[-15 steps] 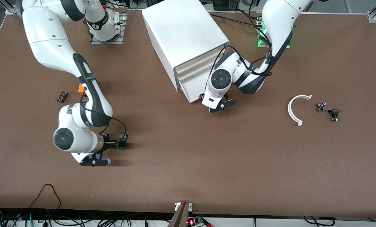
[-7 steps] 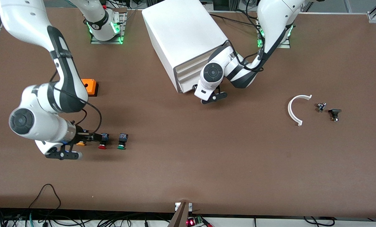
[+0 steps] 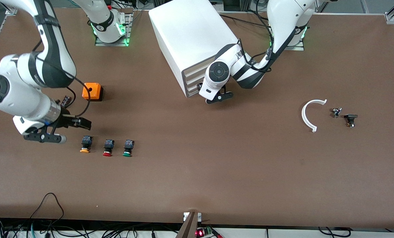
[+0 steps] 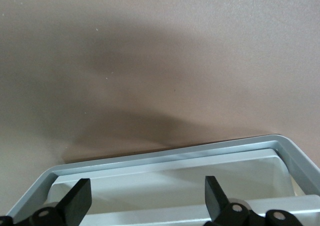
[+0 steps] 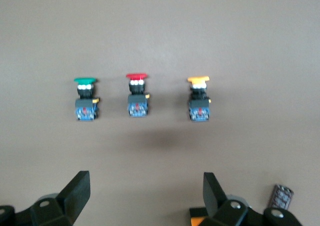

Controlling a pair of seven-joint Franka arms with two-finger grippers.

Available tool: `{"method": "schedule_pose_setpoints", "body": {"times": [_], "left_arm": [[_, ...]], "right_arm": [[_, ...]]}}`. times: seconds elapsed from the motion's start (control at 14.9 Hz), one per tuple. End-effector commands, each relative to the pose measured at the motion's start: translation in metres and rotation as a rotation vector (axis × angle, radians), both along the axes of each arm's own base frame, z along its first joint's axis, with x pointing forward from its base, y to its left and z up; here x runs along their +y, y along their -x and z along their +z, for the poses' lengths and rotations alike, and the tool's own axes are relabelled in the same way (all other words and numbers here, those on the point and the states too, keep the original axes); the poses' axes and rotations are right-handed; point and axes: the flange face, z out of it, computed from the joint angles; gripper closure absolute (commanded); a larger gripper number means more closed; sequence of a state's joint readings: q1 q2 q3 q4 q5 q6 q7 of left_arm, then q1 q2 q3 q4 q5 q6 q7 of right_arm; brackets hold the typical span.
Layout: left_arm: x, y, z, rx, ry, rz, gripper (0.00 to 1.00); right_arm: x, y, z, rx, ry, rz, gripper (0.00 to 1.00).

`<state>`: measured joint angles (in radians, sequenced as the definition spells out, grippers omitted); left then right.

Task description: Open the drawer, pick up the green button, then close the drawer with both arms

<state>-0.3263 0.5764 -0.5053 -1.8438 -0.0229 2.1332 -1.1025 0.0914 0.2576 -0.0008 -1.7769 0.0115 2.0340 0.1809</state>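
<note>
The green-capped button (image 3: 128, 148) lies on the table, last in a row with a red-capped (image 3: 107, 147) and a yellow-capped button (image 3: 85, 144). It also shows in the right wrist view (image 5: 86, 98). My right gripper (image 3: 84, 124) is open and empty in the air, over the table beside the yellow button, toward the right arm's end (image 5: 145, 198). The bottom drawer (image 3: 193, 91) sits pushed in, level with the two drawers above it in the white cabinet (image 3: 190, 33). My left gripper (image 3: 200, 88) is open at the drawer's front (image 4: 165, 186), its fingertips (image 4: 80, 198) close to it.
An orange box (image 3: 92, 91) and a small dark cylinder (image 3: 65, 100) lie near the right arm, farther from the front camera than the buttons. A white curved piece (image 3: 311, 114) and two small dark parts (image 3: 336, 112) (image 3: 350, 119) lie toward the left arm's end.
My right gripper left the green button on the table, drew back and rose toward the right arm's end. My left gripper pushed the bottom drawer into the cabinet until it was shut.
</note>
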Motion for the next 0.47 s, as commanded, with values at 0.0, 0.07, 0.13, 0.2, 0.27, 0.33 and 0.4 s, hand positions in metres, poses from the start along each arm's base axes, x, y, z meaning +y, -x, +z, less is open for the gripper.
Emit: {"method": "schedule_pose_setpoints", "body": {"times": [0.0,0.07,0.13,0.2,0.27,0.33,0.4], "left_arm": [[-0.001,0.013,0.008,0.018,0.0,0.013,0.0],[-0.002,0.013,0.008,0.018,-0.002,0.015,0.0],[-0.001,0.013,0.009,0.018,-0.004,0.022,0.0],[0.001,0.01,0.01,0.016,-0.003,0.029,0.0],[0.001,0.006,0.014,0.007,0.002,0.029,0.0],[0.004,-0.002,0.022,-0.014,0.011,0.023,0.0],[0.011,-0.016,0.034,-0.043,0.02,0.037,0.0]], "right_arm": [[-0.006,0.044,0.026,-0.03,0.001,0.009,0.0],[-0.007,0.05,0.04,-0.035,0.002,0.014,0.0],[-0.006,0.056,0.053,-0.016,-0.004,0.007,0.0],[-0.006,0.062,0.071,-0.02,-0.005,0.001,0.0],[-0.006,0.064,0.088,-0.037,-0.006,0.006,0.0],[-0.007,0.067,0.105,-0.037,-0.006,0.001,0.0],[-0.004,0.068,0.115,-0.031,-0.006,0.003,0.0]]}}
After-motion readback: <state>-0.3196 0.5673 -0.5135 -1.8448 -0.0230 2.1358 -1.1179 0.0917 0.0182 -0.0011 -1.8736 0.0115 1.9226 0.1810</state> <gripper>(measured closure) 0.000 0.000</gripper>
